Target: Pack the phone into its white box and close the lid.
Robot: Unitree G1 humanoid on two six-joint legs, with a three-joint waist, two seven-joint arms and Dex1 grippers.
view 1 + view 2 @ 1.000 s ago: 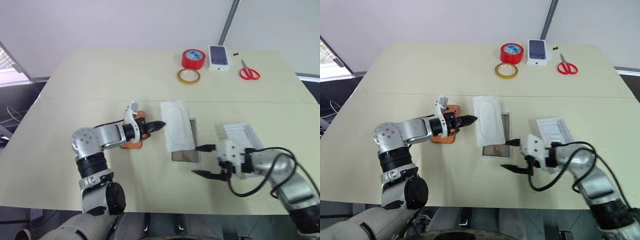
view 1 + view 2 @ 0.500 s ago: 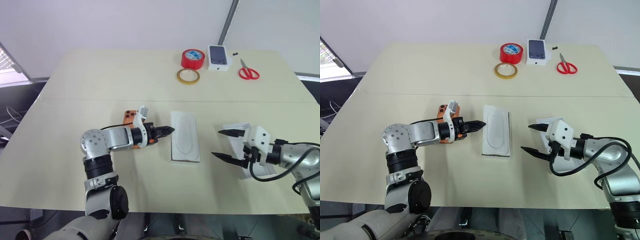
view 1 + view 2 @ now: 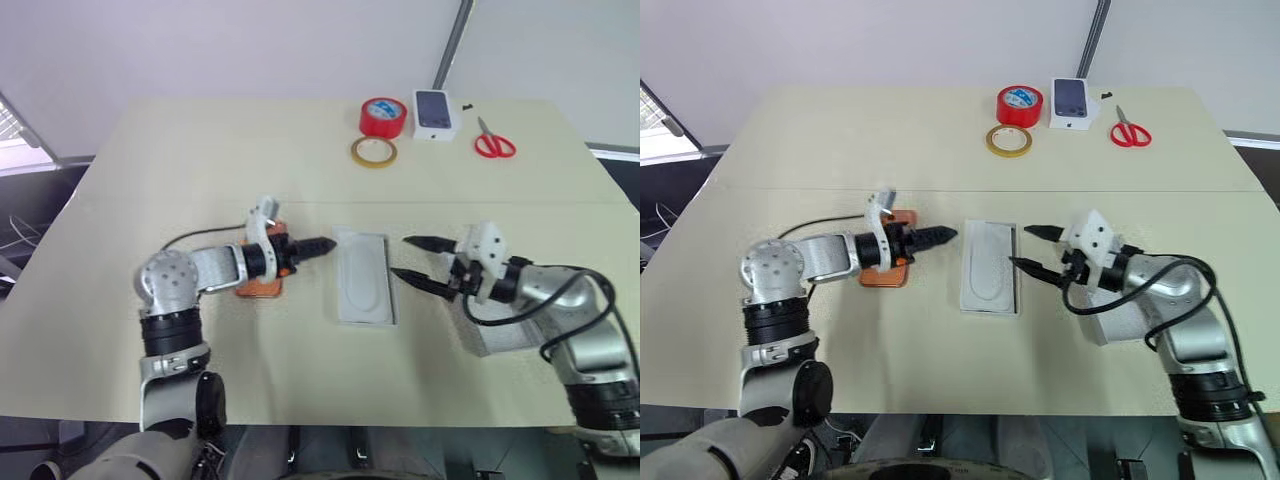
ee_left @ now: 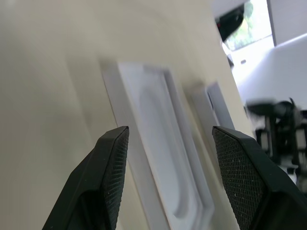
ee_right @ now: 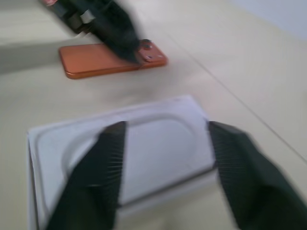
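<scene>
phone on table | white box empty | claws released (right seemingly narrower)

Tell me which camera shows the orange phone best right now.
The right wrist view: the phone lies flat on the table, nearly whole, only its lens corner crossed by the left gripper. In the eye views the left arm covers most of it, leaving orange parts showing above and below the gripper.
</scene>
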